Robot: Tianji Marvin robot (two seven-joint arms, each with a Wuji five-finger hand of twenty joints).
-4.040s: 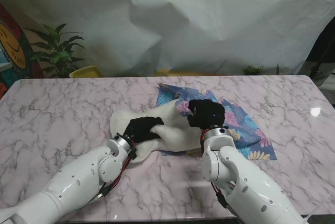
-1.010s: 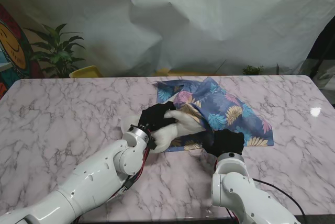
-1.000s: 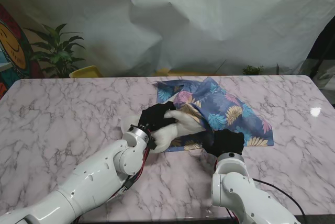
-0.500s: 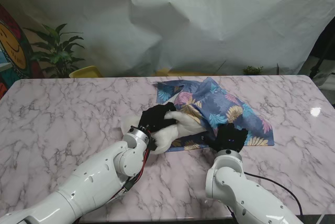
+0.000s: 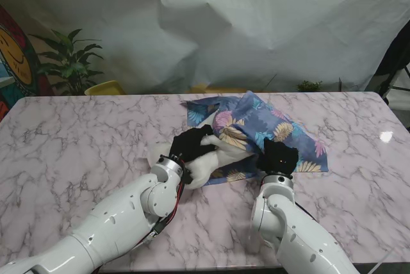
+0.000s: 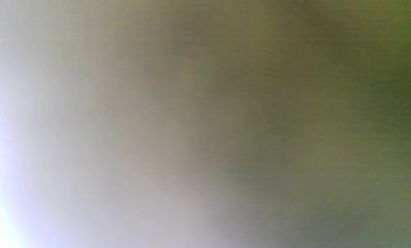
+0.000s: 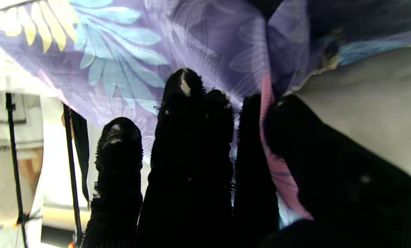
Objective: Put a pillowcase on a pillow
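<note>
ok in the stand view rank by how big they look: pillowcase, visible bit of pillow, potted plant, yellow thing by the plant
1. pillowcase, the widest patch
2. potted plant and visible pillow: too close to rank, and the plant sits farther back
3. yellow object, smallest, only partly seen

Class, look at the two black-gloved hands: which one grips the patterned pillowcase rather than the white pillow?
The right hand. It pinches the floral pillowcase edge, while the left hand clutches the white pillow.

Left wrist view wholly blurred; pillow (image 5: 214, 155) half-covered
</note>
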